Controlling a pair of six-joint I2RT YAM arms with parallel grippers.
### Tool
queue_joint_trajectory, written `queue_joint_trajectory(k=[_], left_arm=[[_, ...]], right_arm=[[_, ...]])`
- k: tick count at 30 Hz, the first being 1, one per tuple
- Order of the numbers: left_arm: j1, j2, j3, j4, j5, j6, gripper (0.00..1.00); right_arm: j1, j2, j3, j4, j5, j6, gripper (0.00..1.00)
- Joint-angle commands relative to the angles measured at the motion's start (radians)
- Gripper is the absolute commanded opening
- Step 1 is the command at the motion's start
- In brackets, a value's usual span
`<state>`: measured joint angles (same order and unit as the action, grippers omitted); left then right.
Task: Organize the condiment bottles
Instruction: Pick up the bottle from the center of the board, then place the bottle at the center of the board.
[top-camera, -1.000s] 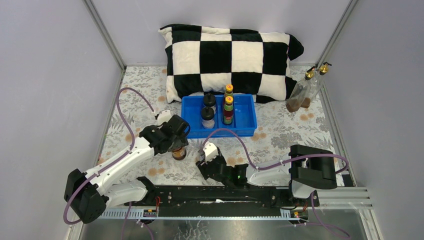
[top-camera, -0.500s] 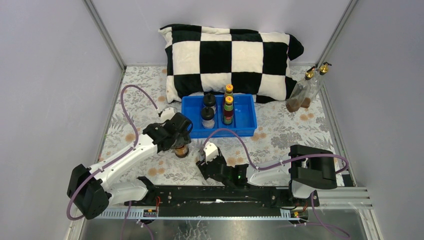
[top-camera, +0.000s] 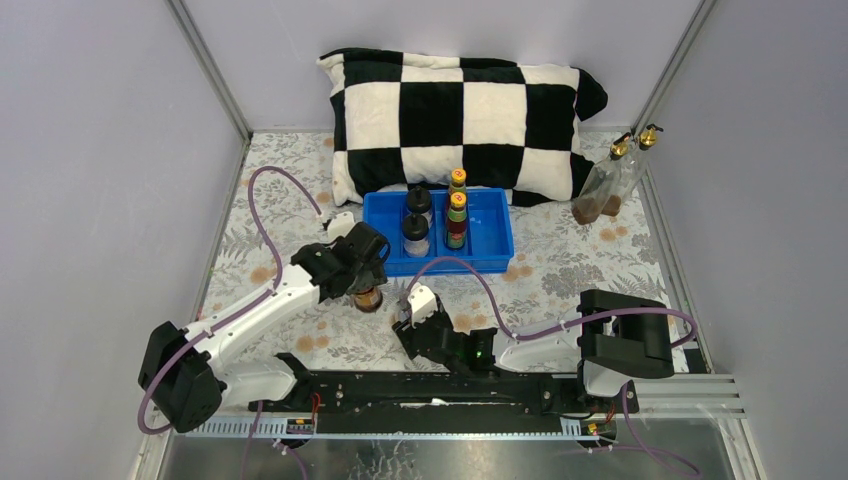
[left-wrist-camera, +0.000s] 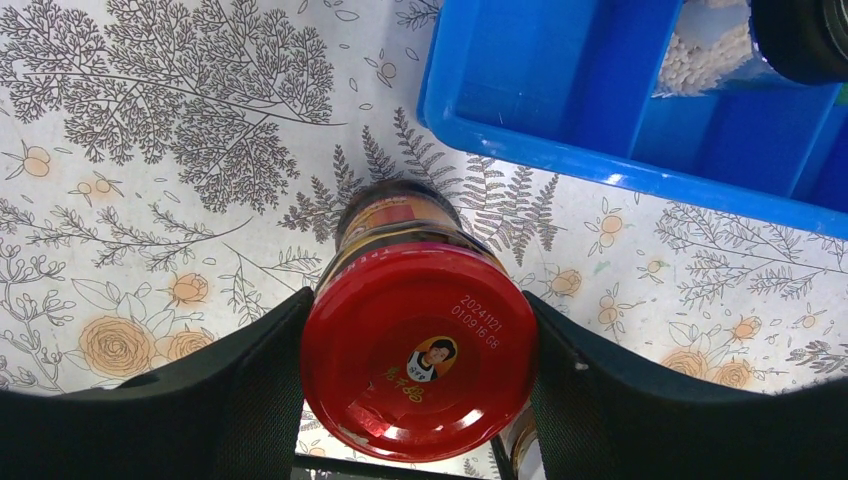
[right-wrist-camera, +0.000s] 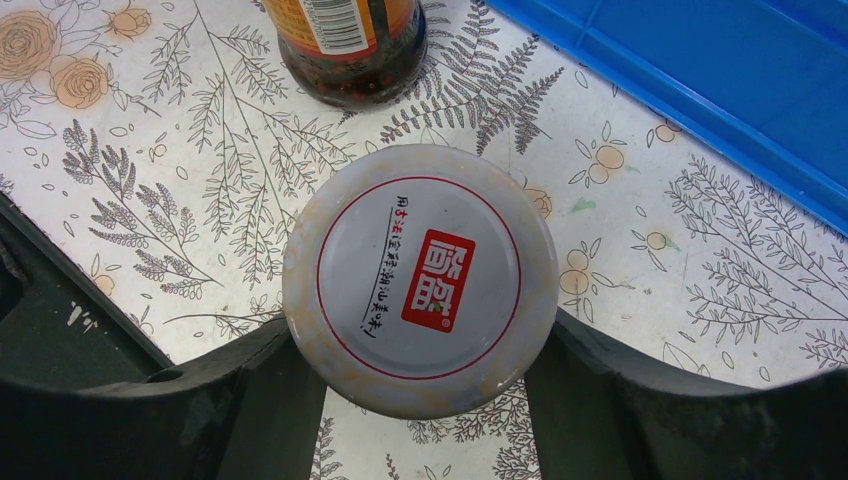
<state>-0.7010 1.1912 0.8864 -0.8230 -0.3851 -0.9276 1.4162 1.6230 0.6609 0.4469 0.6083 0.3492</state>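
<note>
My left gripper (top-camera: 358, 272) (left-wrist-camera: 420, 365) is shut on the red-lidded jar (left-wrist-camera: 418, 360) (top-camera: 368, 298), just off the near-left corner of the blue tray (top-camera: 490, 262). Whether the jar touches the cloth I cannot tell. My right gripper (top-camera: 417, 318) (right-wrist-camera: 420, 335) is shut on the white-lidded jar (right-wrist-camera: 420, 278), close in front of the arm bases. The red-lidded jar's dark body (right-wrist-camera: 350, 45) stands just beyond it. Two black-capped jars (top-camera: 416, 225) and two yellow-capped bottles (top-camera: 457, 212) stand in the tray. Two gold-spouted glass bottles (top-camera: 610, 182) lean at the far right wall.
A black-and-white checked pillow (top-camera: 460, 105) lies behind the tray. The tray's near rim (left-wrist-camera: 600, 165) (right-wrist-camera: 720, 90) runs close ahead of both held jars. Grey walls close in the flowered cloth (top-camera: 570, 270) on the left, right and back.
The left arm has carried the red-lidded jar a little to the right and away from the bases, closer to the tray's corner. The right arm has not moved.
</note>
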Motion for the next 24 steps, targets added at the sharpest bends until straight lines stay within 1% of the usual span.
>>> queue_joint_trajectory(k=[1, 24], left_arm=[[-0.012, 0.011, 0.023, 0.059, 0.025, -0.006, 0.74], [-0.030, 0.070, 0.032, 0.119, 0.054, 0.009, 0.73]], right_arm=[[-0.007, -0.019, -0.019, -0.026, 0.024, 0.008, 0.65], [-0.007, -0.072, -0.076, -0.029, 0.045, 0.029, 0.64]])
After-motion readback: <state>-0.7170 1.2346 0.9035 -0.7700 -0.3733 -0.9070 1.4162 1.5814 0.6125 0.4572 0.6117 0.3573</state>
